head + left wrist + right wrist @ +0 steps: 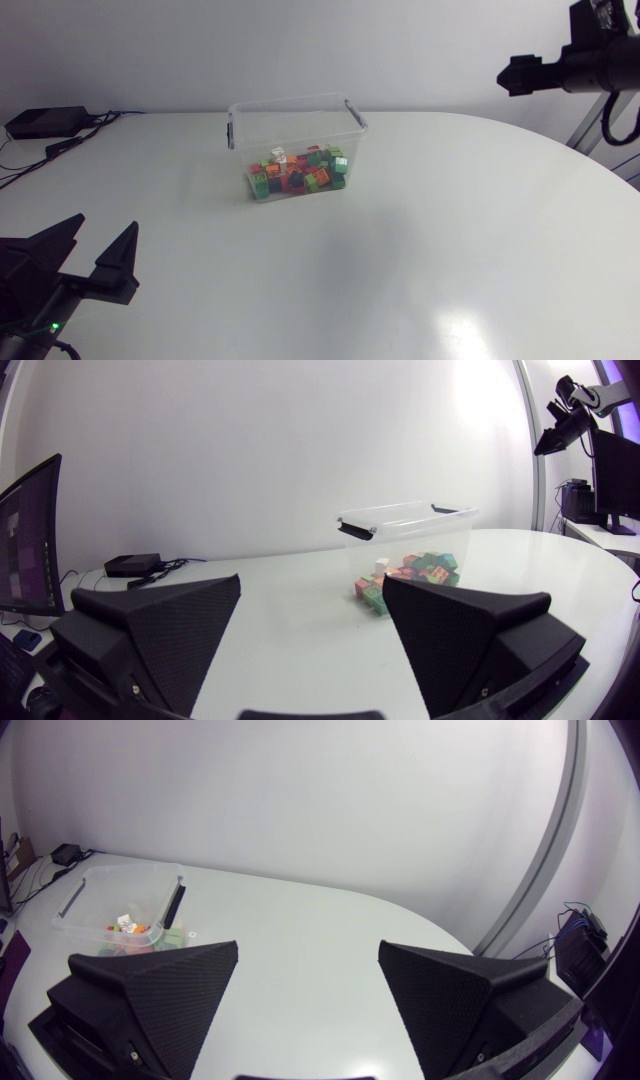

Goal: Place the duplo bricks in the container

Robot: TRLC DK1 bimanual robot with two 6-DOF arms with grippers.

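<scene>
Bricks [298, 172] lie heaped inside the container [296, 108] on the worktop [400, 250]; we see none loose. Our left hand [105, 222] and right hand [308, 947] gape empty, well apart from it. We judge it best to hold clear and check for strays.

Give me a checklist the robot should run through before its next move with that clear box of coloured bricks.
1. Container upright and open on top: ok.
2. Duplo bricks lying inside it: ok.
3. Bricks outside it: none in view, ok.
4. Left claw open, holding nothing: ok.
5. Right claw open, holding nothing: ok.
6. Both claws well away from the container: ok.
</scene>
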